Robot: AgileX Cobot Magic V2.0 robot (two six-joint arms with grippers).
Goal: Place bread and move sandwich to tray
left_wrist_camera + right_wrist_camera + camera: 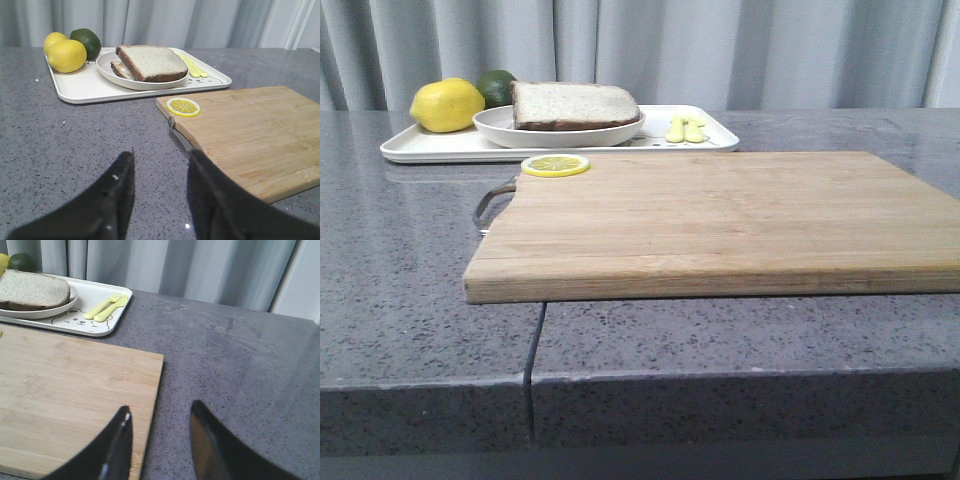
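Note:
The sandwich (575, 105) lies in a round white plate (560, 136) on the white tray (430, 148) at the back left. A thick slice of bread (152, 62) with a dark crust is its top layer, and a thinner slice (119, 69) peeks out beneath. No gripper shows in the front view. My left gripper (161, 159) is open and empty over the grey counter, beside the cutting board's handle and well short of the tray (85, 86). Over the cutting board's right edge my right gripper (161, 412) also stands open with nothing in it, far from the sandwich (32, 289).
A wooden cutting board (720, 215) fills the middle of the counter, with a lemon slice (555, 165) on its far left corner and a metal handle (492, 205) on its left end. The tray also carries two lemons (447, 105), a lime (497, 85) and a yellow fork and spoon (686, 129).

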